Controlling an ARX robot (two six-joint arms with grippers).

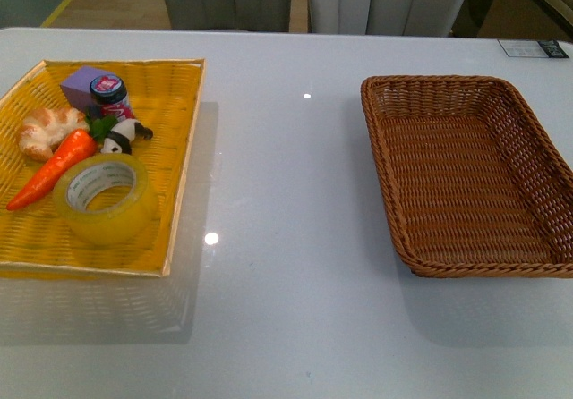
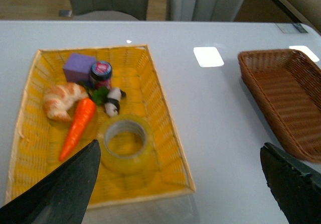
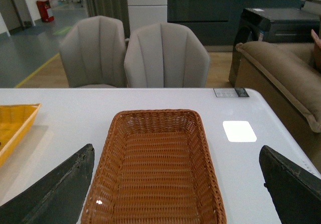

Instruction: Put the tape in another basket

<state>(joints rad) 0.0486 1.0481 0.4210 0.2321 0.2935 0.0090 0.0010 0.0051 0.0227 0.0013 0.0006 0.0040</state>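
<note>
The white worktop (image 1: 286, 238) carries everything. The brown basket (image 1: 466, 175), well to the right of the yellow tray (image 1: 183, 148), holds nothing, so the move has not begun. The left gripper (image 2: 179, 146) hangs over the tray and the right gripper (image 3: 175, 147) well off it, above the basket; both are spread wide and hold nothing. The tape (image 1: 106, 198) lies flat inside the tray's near end, just beside the carrot (image 1: 54, 171). Pickup, carry and release all remain. The tape's core shows print too small to read.
</note>
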